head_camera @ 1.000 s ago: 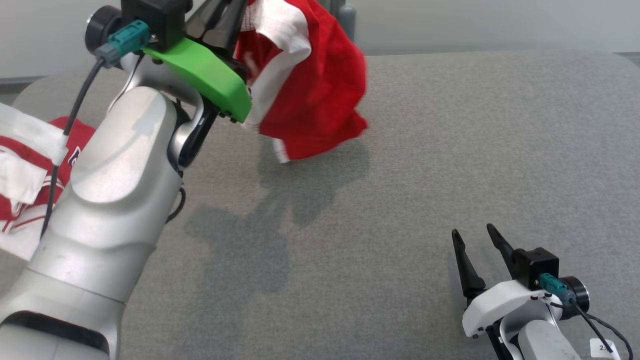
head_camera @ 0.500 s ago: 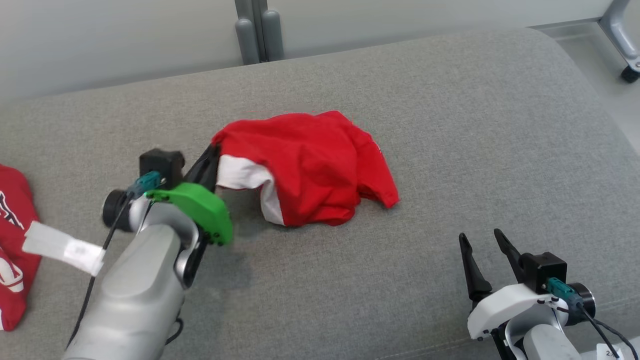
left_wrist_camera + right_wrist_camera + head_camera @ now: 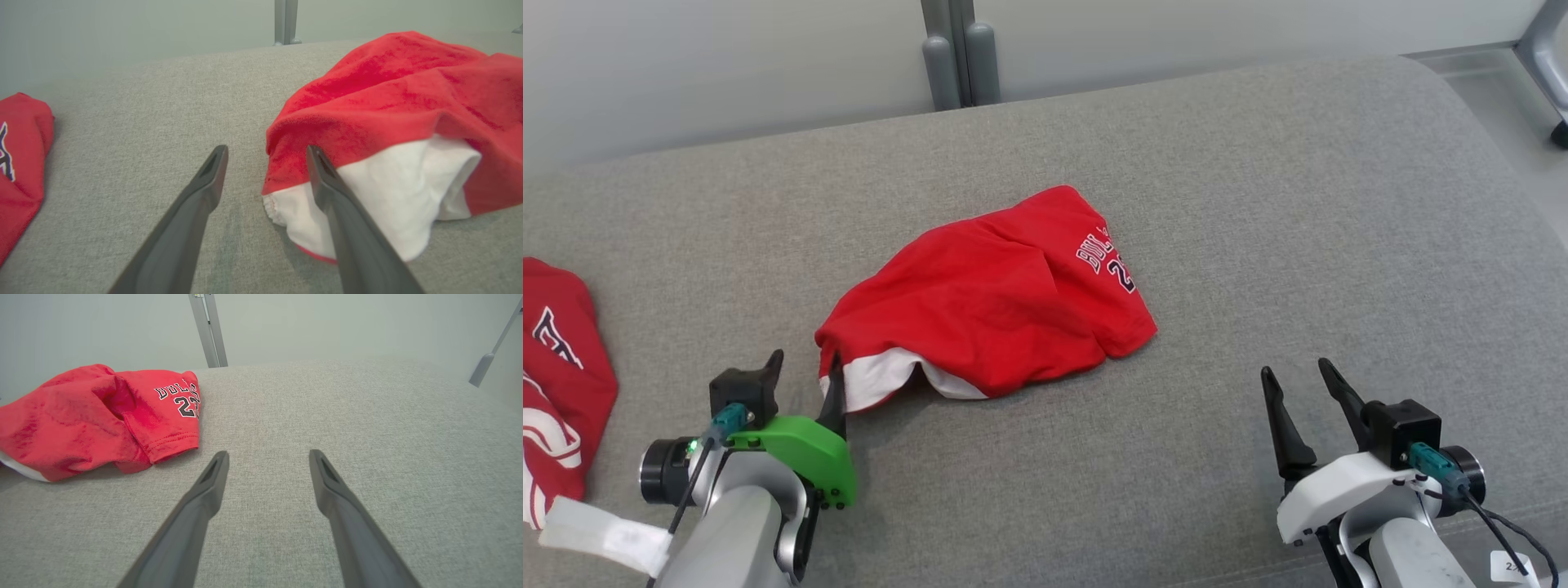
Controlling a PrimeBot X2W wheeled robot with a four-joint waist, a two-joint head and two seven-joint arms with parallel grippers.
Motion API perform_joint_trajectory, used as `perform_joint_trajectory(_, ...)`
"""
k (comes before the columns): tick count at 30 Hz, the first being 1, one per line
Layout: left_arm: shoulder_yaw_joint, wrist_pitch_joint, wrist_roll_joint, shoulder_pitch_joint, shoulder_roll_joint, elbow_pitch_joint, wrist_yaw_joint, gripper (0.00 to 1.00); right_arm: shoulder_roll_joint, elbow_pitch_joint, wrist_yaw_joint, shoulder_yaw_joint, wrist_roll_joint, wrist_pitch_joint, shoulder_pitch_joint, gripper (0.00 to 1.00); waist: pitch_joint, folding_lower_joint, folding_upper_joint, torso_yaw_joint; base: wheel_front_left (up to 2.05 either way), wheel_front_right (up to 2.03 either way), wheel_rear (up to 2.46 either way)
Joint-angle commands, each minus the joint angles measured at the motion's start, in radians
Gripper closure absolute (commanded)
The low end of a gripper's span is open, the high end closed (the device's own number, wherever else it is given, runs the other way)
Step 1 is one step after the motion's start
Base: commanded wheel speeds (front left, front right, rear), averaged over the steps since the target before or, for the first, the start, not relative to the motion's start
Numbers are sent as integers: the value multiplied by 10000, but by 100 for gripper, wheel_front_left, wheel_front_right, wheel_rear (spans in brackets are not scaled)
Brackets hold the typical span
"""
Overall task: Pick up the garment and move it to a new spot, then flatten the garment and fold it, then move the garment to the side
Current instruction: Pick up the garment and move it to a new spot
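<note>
The garment [image 3: 996,302] is a pair of red shorts with a white waistband and dark lettering, lying crumpled in the middle of the grey padded surface [image 3: 1258,204]. My left gripper [image 3: 805,359] is open just off the waistband end, its right finger against the white band. In the left wrist view the garment [image 3: 388,94] sits to the right of my left gripper [image 3: 266,150], with the white band behind the right finger. My right gripper [image 3: 1296,370] stands open over bare fabric at the lower right. From the right wrist, the garment [image 3: 81,416] lies left of my right gripper [image 3: 268,453].
Another red garment [image 3: 560,351] with white markings lies at the left edge, also seen as the red garment [image 3: 20,163] in the left wrist view. Grey posts [image 3: 956,49] stand behind the far edge. A wheeled metal leg [image 3: 1547,49] is at the top right.
The left gripper brought the hanging garment down onto the surface, then opened and let it go. The head camera has shifted. The right gripper shifted a little sideways.
</note>
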Motion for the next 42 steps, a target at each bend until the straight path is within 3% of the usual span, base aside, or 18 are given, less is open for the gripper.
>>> perform_joint_trajectory(1,210,-32,220,388,-49,-365,68,0,-18,-50,-14,59,93,-31,55,0,-226,0,-1,123,0,0,0)
perform_joint_trajectory(7,1377,-31,1425,1839,-366,-2285,302,0,-16,-176,-14,356,212,-31,236,0,-638,0,-1,390,0,0,0)
perform_joint_trajectory(20,3065,-21,3301,4065,-1393,-4517,-385,0,-23,-91,-14,824,201,-31,210,0,-751,0,-1,1380,0,0,0)
perform_joint_trajectory(33,3857,-20,4155,5086,-1659,-5357,-931,0,-23,-34,-14,781,75,-31,447,0,-1005,0,-1,1431,0,0,0)
perform_joint_trajectory(42,4129,-20,4288,5136,-1736,-5374,-1041,0,-20,-14,-14,666,-37,-31,603,0,-1146,0,-1,1258,0,0,0)
